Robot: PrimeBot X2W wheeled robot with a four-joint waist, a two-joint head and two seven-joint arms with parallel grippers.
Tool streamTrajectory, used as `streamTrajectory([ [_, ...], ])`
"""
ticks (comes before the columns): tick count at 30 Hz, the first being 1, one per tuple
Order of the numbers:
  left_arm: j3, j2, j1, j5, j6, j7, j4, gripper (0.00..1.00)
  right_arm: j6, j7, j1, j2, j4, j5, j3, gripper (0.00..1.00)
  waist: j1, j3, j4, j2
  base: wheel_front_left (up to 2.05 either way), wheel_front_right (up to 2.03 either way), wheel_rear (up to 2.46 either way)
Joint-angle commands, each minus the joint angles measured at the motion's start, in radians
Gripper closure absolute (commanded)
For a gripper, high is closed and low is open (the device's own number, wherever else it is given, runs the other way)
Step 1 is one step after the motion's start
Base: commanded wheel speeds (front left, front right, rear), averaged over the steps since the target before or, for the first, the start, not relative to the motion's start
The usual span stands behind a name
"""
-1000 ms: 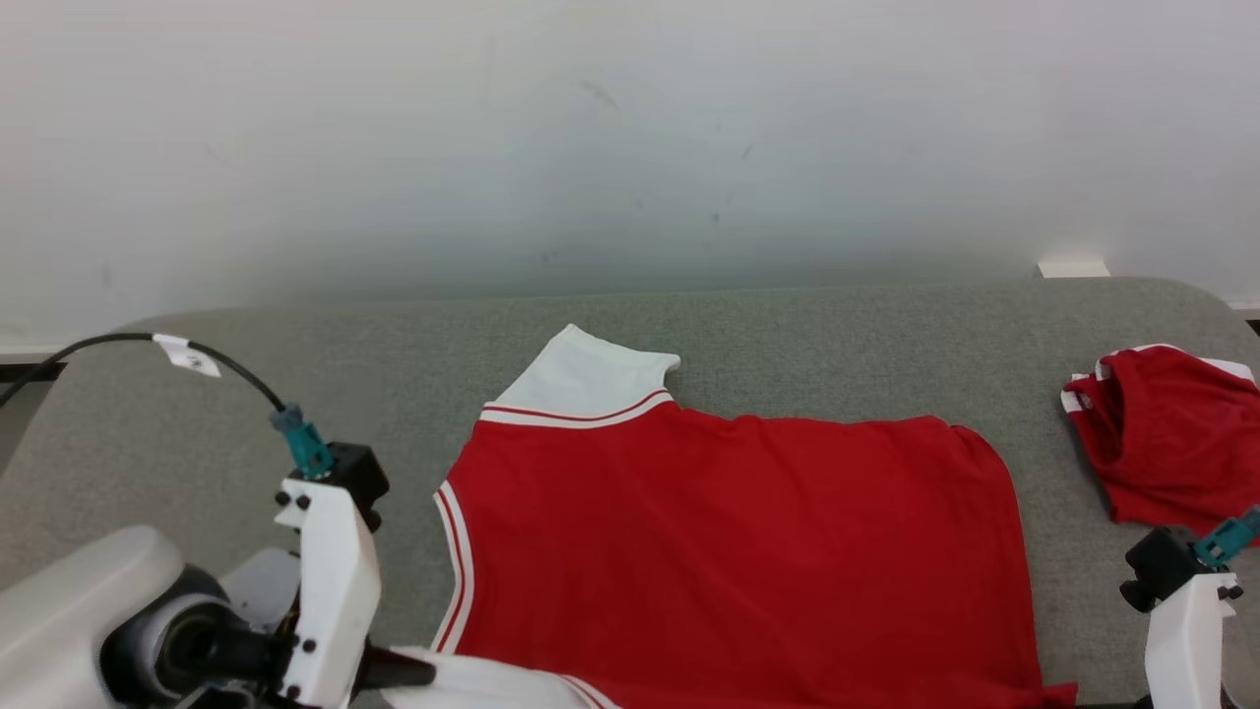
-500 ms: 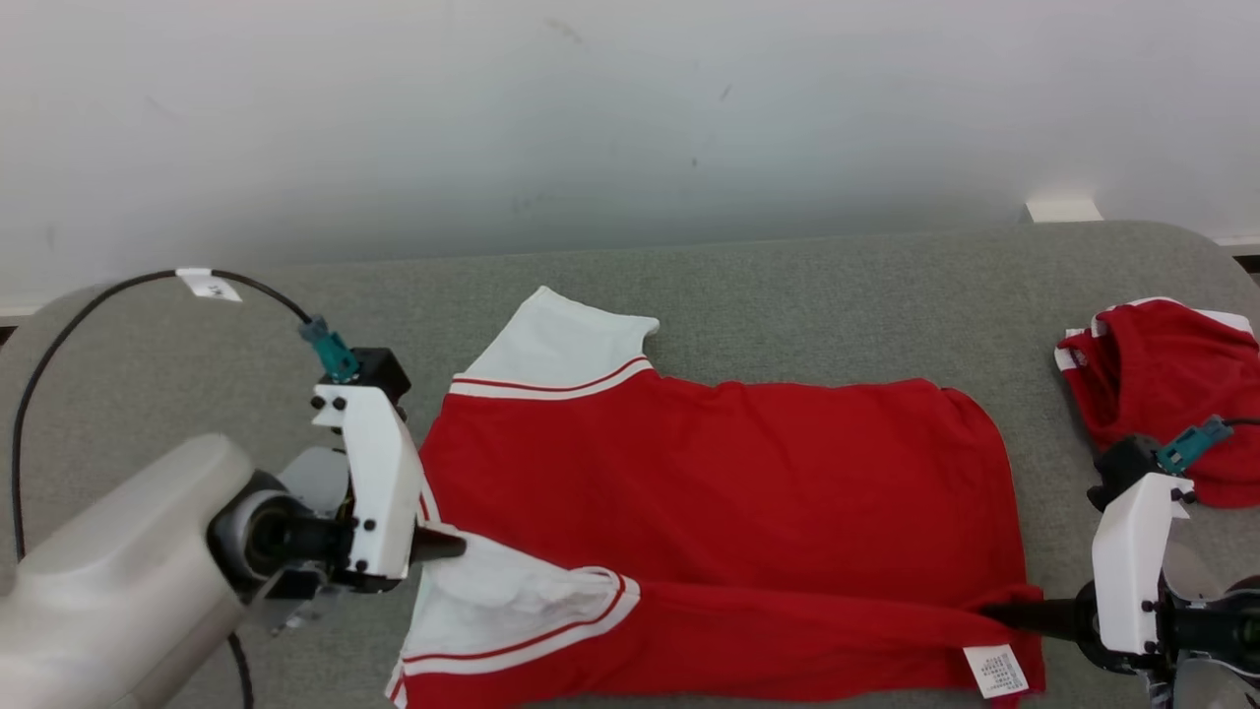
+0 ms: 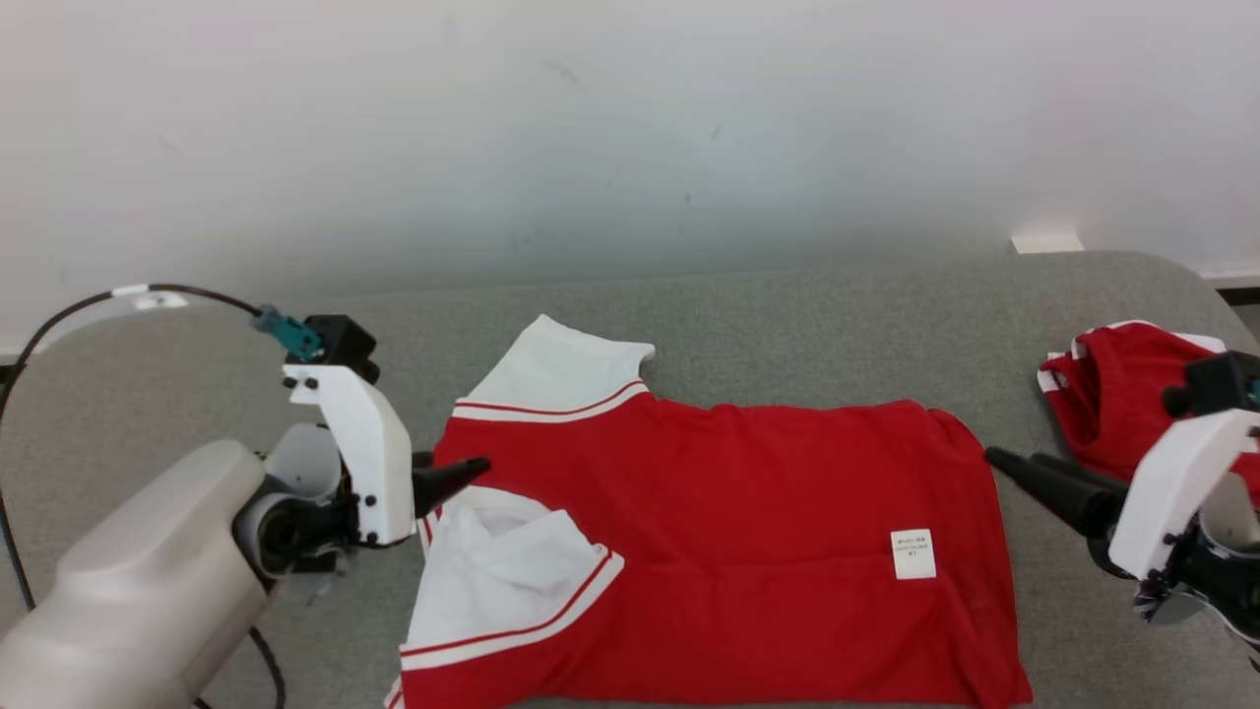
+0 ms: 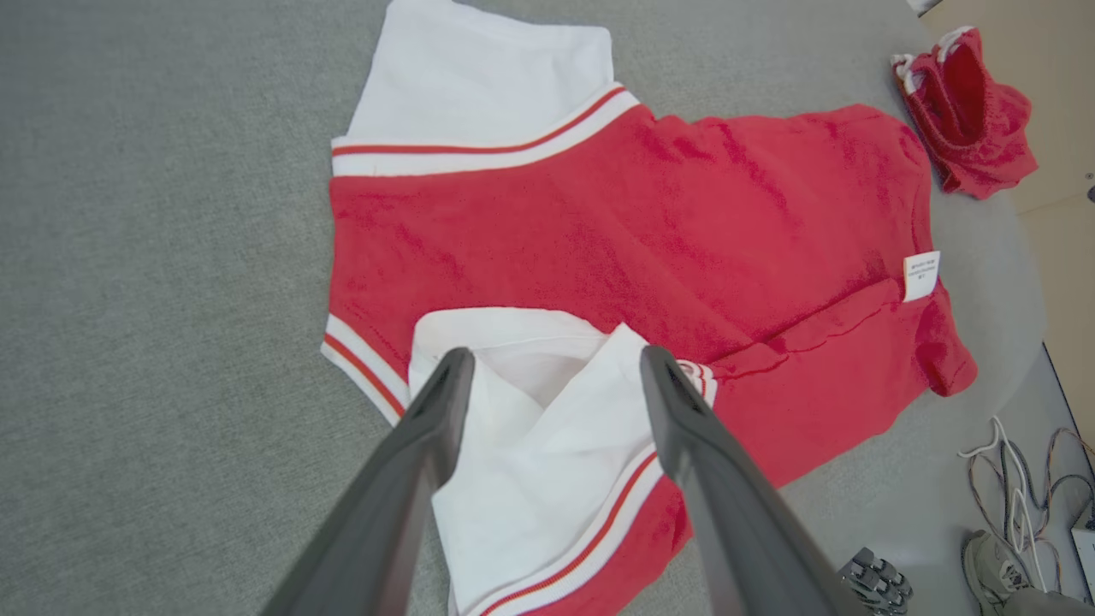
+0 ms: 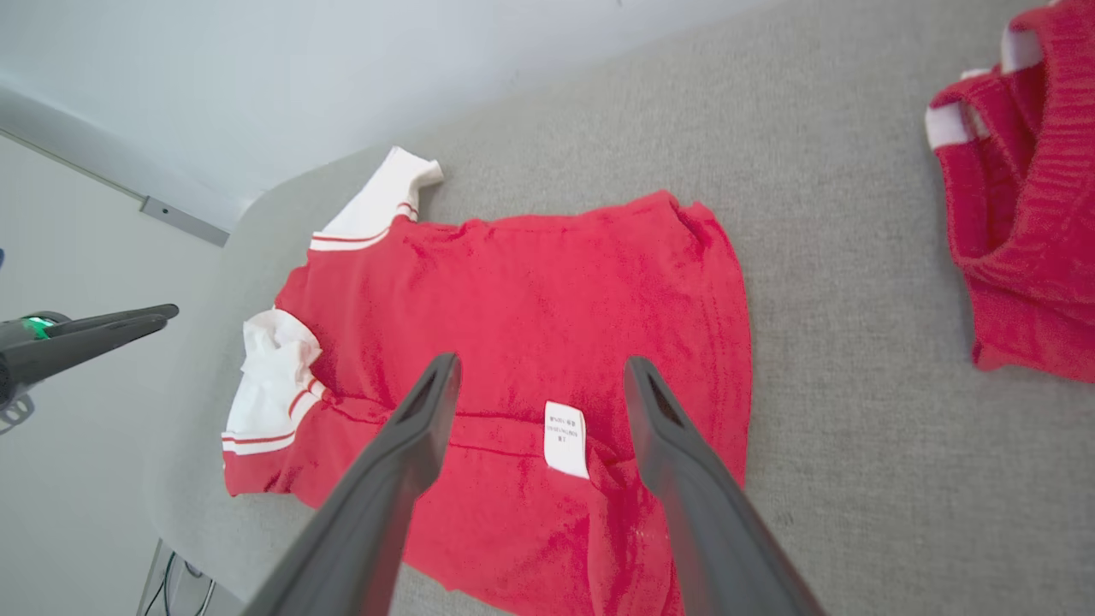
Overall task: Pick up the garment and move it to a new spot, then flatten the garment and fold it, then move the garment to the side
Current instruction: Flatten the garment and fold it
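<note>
The garment [image 3: 728, 492] is a red shirt with white sleeves, lying flat on the grey table [image 3: 787, 325]. Its near edge is folded up over the body, so a white label [image 3: 913, 553] faces up. My left gripper [image 3: 463, 475] hovers at the shirt's left side, well above the folded white sleeve [image 4: 547, 445]. The left wrist view shows this gripper [image 4: 556, 355] open and holding nothing. My right gripper [image 3: 1009, 461] hangs off the shirt's right edge. In its own view it [image 5: 541, 361] is open above the label [image 5: 565, 438], and the garment [image 5: 530, 299] lies beneath.
A second red and white garment [image 3: 1122, 404] lies crumpled at the table's right end, close behind my right arm. A pale wall runs along the far side of the table. Cables [image 4: 1018, 462] lie on the floor beyond the table's near right corner.
Both grippers carried the shirt's near edge up over its body, then opened and let it go. The fold now rests on the shirt. The head camera also shifted.
</note>
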Motion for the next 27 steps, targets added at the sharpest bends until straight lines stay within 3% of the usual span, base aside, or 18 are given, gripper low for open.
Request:
streamTrajectory([
  [1, 0.013, 0.006, 0.019, 0.031, -0.009, -0.072, -0.006, 0.0, -0.002, -0.107, 0.036, -0.027, -0.03, -0.053, -0.022, 0.0, -0.0001, -0.02, 0.009, 0.0, 0.0, 0.0, 0.0],
  [2, 0.013, 0.006, 0.019, 0.031, -0.009, -0.072, -0.006, 0.0, -0.002, -0.107, 0.036, -0.027, -0.03, -0.053, -0.022, 0.0, -0.0001, -0.02, 0.009, 0.0, 0.0, 0.0, 0.0],
  [5, 0.028, 0.023, 0.042, 0.083, -0.011, -0.22, -0.027, 0.0, -0.002, -0.303, 0.078, -0.049, -0.071, -0.143, -0.051, 0.0, -0.0001, -0.031, 0.016, 0.0, 0.0, 0.0, 0.0],
  [8, 0.047, 0.037, 0.079, 0.141, 0.027, -0.379, -0.066, 0.0, -0.002, -0.512, 0.126, -0.065, -0.083, -0.231, -0.083, 0.0, -0.0001, -0.041, 0.024, 0.0, 0.0, 0.0, 0.0],
  [10, 0.06, 0.051, 0.11, 0.181, 0.07, -0.489, -0.102, 0.0, -0.002, -0.575, 0.159, -0.061, -0.067, -0.289, -0.122, 0.0, -0.0001, -0.046, 0.027, 0.0, 0.0, 0.0, 0.0],
  [11, 0.068, 0.056, 0.132, 0.198, 0.096, -0.545, -0.122, 0.0, -0.002, -0.584, 0.179, -0.052, -0.059, -0.323, -0.151, 0.0, -0.0001, -0.047, 0.029, 0.0, 0.0, 0.0, 0.0],
  [15, 0.095, 0.078, 0.234, 0.256, 0.205, -0.725, -0.215, 0.0, -0.002, -0.587, 0.33, 0.051, -0.054, -0.523, -0.483, 0.0, -0.0001, -0.05, 0.036, 0.0, 0.0, 0.0, 0.0],
  [19, 0.145, 0.084, 0.347, 0.297, 0.306, -0.781, -0.323, 0.0, -0.002, -0.587, 0.542, 0.159, -0.121, -0.812, -0.759, 0.0, -0.0001, -0.047, 0.044, 0.0, 0.0, 0.0, 0.0],
  [23, 0.217, 0.062, 0.474, 0.378, 0.39, -0.787, -0.431, 0.0, -0.002, -0.587, 0.727, 0.275, -0.179, -0.974, -0.898, 0.0, -0.0001, -0.038, 0.046, 0.0, 0.0, 0.0, 0.0],
  [27, 0.296, 0.02, 0.619, 0.45, 0.434, -0.787, -0.484, 0.0, -0.002, -0.568, 0.838, 0.345, -0.197, -1.052, -0.949, 0.0, -0.0001, -0.027, 0.039, 0.0, 0.0, 0.0, 0.0],
])
